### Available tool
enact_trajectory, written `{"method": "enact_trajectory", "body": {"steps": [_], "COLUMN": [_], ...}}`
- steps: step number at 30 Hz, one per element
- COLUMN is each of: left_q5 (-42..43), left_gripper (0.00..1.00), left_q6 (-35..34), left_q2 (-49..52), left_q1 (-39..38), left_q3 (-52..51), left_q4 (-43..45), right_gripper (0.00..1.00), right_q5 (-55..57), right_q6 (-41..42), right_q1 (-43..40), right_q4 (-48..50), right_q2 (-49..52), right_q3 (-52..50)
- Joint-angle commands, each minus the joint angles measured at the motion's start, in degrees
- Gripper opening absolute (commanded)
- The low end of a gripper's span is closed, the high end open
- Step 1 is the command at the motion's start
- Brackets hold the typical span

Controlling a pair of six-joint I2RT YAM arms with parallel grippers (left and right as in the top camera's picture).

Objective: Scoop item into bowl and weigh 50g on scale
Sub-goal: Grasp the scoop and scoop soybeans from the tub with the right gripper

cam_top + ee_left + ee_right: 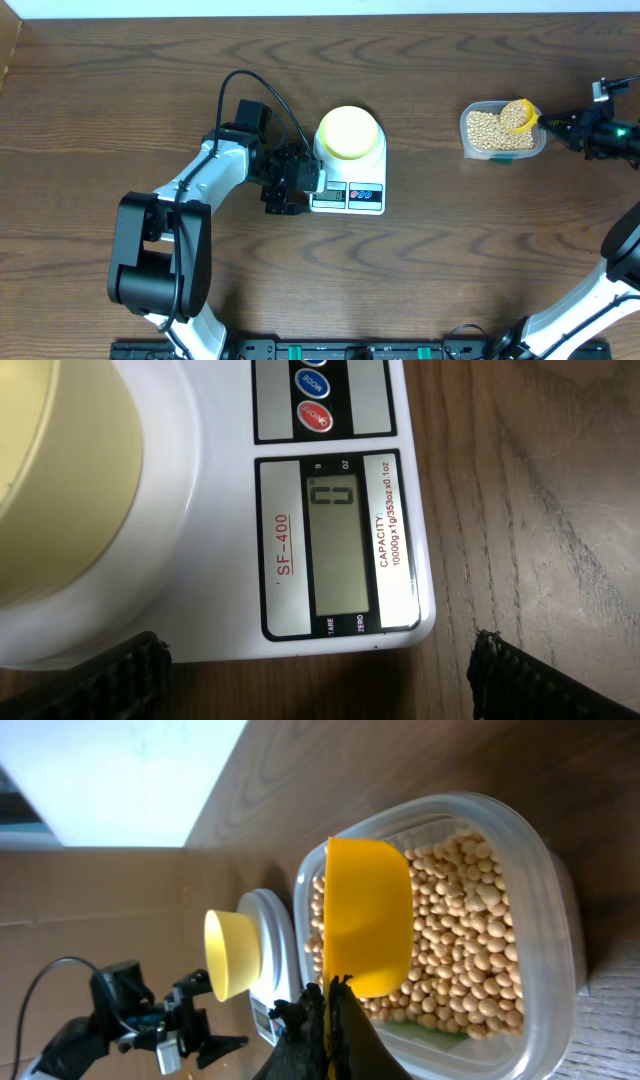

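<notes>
- Wooden table point(450, 280): found bowl point(349, 132) empty on scale point(375, 165), display point(335, 550) at zero.
- Saw right gripper point(330, 992) clamped on yellow scoop point(370, 910) over soybeans point(460, 940) in tub point(560, 890); nothing transferred.
- Noted left gripper point(315, 680) spread wide, holding nothing.

Yellow scoop point(368, 915) over clear tub point(560, 920) on table point(450, 270).

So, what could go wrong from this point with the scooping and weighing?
1. The scoop, gripped by the right fingers over the tub, must cross the table to the bowl; beans may spill on the way.
2. The open left fingers sit close to the scale corner; a nudge could disturb its zero reading.
</notes>
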Motion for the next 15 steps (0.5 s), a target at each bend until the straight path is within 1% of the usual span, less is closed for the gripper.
{"method": "enact_trajectory", "body": {"steps": [1, 11, 15], "left_q5": [0.96, 0.96, 0.96], "left_gripper": [0.97, 0.97, 0.97], "left_q6": [0.94, 0.94, 0.94], "left_q2": [1.16, 1.16, 1.16], "left_q1": [-0.07, -0.07, -0.07], "left_q3": [-0.55, -0.55, -0.55], "left_q4": [-0.15, -0.15, -0.15], "right_gripper": [0.01, 0.01, 0.01], "right_q5": [-6.05, -6.91, -11.61], "right_q6": [0.35, 0.35, 0.33], "right_q1": [-1.36, -1.6, -1.6], "right_q4": [-0.07, -0.09, -0.02], "right_q2": [0.61, 0.61, 0.61], "right_q3": [-0.37, -0.37, -0.37]}}
